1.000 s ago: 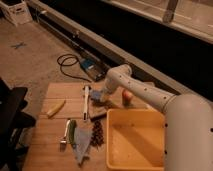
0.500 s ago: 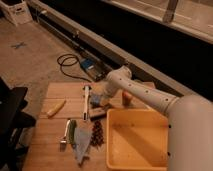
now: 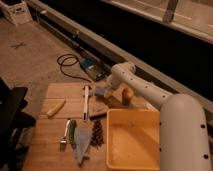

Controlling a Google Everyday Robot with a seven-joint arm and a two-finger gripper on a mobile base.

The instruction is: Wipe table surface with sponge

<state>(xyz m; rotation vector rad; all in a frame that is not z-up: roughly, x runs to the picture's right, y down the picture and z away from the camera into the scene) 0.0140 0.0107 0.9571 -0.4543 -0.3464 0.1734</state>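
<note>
A small blue-grey sponge [image 3: 100, 91] is held in my gripper over the wooden table [image 3: 50, 152] near its far edge. My gripper [image 3: 107, 95] reaches down from the white arm [image 3: 142, 87] and is right at the sponge, low over the table top. The contact between gripper and sponge is hidden by the wrist. A dark patch [image 3: 99, 110] lies on the wood just in front of the gripper.
An orange fruit [image 3: 127, 95] stands right of the gripper. A yellow tub [image 3: 134, 142] fills the near right. A long utensil [image 3: 86, 101], a banana [image 3: 56, 107], a fork [image 3: 65, 136], a green vegetable [image 3: 72, 131], a cloth [image 3: 83, 146] and a dark bunch [image 3: 97, 133] lie on the left half.
The gripper end has shifted slightly right and back over the far part of the table and sits low at the sponge. The other objects have not moved.
</note>
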